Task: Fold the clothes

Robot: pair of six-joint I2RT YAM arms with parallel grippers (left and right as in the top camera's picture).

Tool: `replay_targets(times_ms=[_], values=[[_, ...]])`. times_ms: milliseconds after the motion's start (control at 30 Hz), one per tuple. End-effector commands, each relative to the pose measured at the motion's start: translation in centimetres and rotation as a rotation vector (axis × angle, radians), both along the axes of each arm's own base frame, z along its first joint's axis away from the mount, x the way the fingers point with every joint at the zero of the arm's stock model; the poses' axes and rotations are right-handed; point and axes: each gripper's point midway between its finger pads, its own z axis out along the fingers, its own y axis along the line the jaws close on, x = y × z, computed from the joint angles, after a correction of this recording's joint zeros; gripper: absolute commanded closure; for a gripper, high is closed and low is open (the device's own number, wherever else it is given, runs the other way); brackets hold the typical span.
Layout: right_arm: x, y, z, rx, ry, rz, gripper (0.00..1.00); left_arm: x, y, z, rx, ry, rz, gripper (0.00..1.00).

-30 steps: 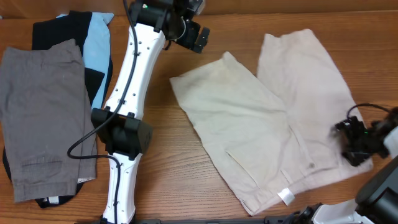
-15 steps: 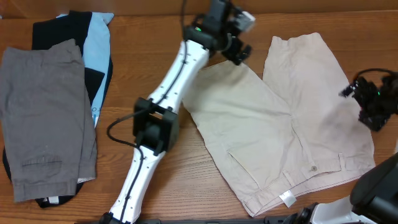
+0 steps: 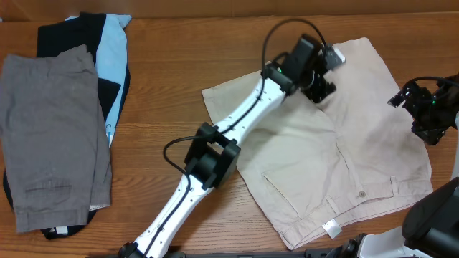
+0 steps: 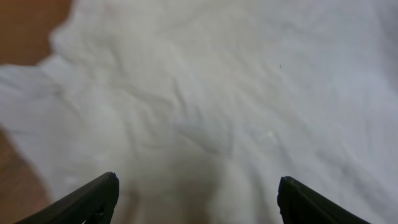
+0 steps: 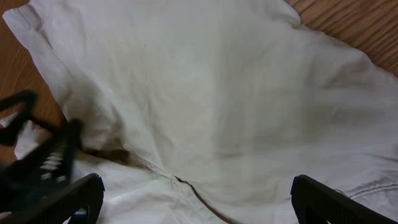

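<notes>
The cream shorts [image 3: 315, 158] lie spread flat on the right half of the table, waistband toward the front with a small white label [image 3: 330, 228]. My left gripper [image 3: 319, 84] is open and hovers over the crotch area between the two legs; its wrist view shows only cream cloth [image 4: 205, 106] between the wide-apart fingers [image 4: 198, 199]. My right gripper [image 3: 419, 115] is open above the right leg's outer edge; its wrist view shows the cloth [image 5: 224, 93] below the spread fingers [image 5: 199, 199] and the left gripper [image 5: 37, 155] at the left.
Grey shorts [image 3: 50, 136] lie at the far left on top of a black and light-blue garment [image 3: 107, 64]. The left arm [image 3: 215, 150] stretches diagonally across the table's middle. Bare wood [image 3: 179, 93] lies between the two piles.
The left arm has swung right from the table's back centre onto the cream shorts. The right gripper rose from the waistband corner toward the right leg's edge; the legs lie about as far apart as before.
</notes>
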Motion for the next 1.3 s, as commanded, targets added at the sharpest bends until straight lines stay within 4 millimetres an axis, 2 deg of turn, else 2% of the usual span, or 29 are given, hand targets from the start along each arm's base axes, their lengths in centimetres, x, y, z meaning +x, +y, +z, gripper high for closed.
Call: replay_targets(times_ms=[0, 200, 367, 500, 667, 833, 1000, 1133, 1267], values=[[0.6, -0.5, 1.6, -0.033, -0.051, 0.003, 0.00, -0.5, -1.2, -1.3, -0.032, 0.031, 0.003, 0.16], [0.6, -0.4, 1.6, -0.032, -0.048, 0.004, 0.00, -0.2, -1.6, -2.5, -0.055, 0.051, 0.030, 0.11], [0.5, -0.4, 1.6, -0.031, -0.047, 0.004, 0.00, -0.3, 0.1, -5.2, 0.006, 0.118, 0.053, 0.07], [0.5, -0.4, 1.5, -0.029, -0.044, 0.004, 0.00, 1.0, 2.9, -6.1, 0.043, 0.161, 0.098, 0.03], [0.2, -0.1, 1.4, -0.022, -0.033, 0.006, 0.00, 3.4, 7.5, -6.9, 0.055, 0.232, 0.159, 0.01], [0.3, 0.0, 1.5, -0.015, -0.036, 0.008, 0.00, 5.4, 11.2, -6.6, -0.014, 0.333, 0.210, 0.03], [0.2, 0.0, 1.4, -0.015, -0.034, 0.008, 0.00, 7.9, 14.8, -6.7, -0.021, 0.341, 0.305, 0.09], [0.4, -0.1, 1.5, -0.019, -0.041, 0.008, 0.00, 8.5, 15.1, -5.6, -0.040, 0.317, 0.291, 0.12], [0.7, -0.2, 1.6, -0.025, -0.052, 0.008, 0.00, 8.1, 12.3, -2.5, -0.092, 0.261, 0.227, 0.18]])
